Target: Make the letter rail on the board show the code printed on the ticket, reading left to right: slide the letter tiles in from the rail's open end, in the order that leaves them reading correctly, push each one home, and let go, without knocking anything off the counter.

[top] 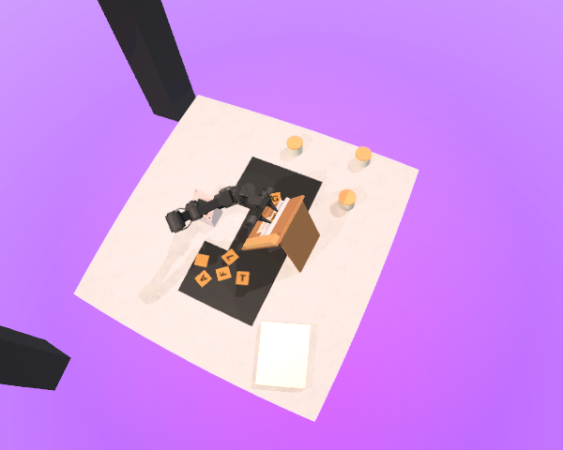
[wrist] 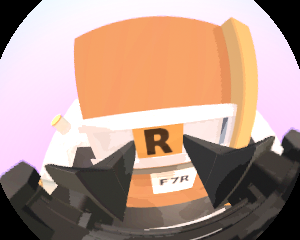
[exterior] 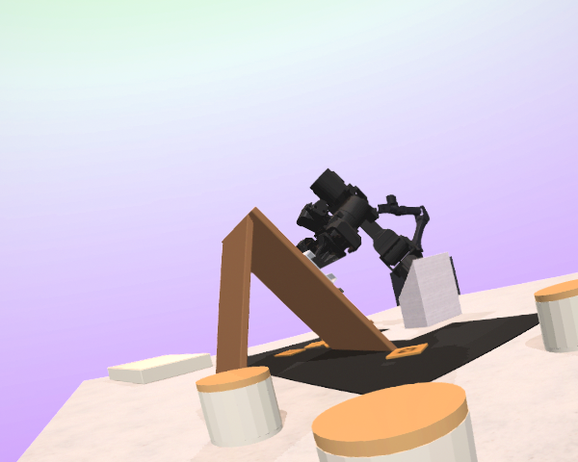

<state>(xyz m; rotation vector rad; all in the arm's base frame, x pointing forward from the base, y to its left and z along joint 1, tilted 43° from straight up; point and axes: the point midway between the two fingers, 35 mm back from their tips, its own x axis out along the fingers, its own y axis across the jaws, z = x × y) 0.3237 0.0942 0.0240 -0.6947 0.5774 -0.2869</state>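
Wrist view | gripper (wrist: 161,160) pinches R tile (wrist: 157,140) on white letter rail (wrist: 110,120) above ticket (wrist: 173,182) | risk: tilted tile jams; hard push rocks board (wrist: 150,67).

The arm (exterior: 383,239) is matte black throughout, built of chunky cylindrical joint housings joined by short blocky links, with thin black linkage rods near its base; the gripper (wrist: 160,160) ends in two dark, wedge-shaped tapering fingers
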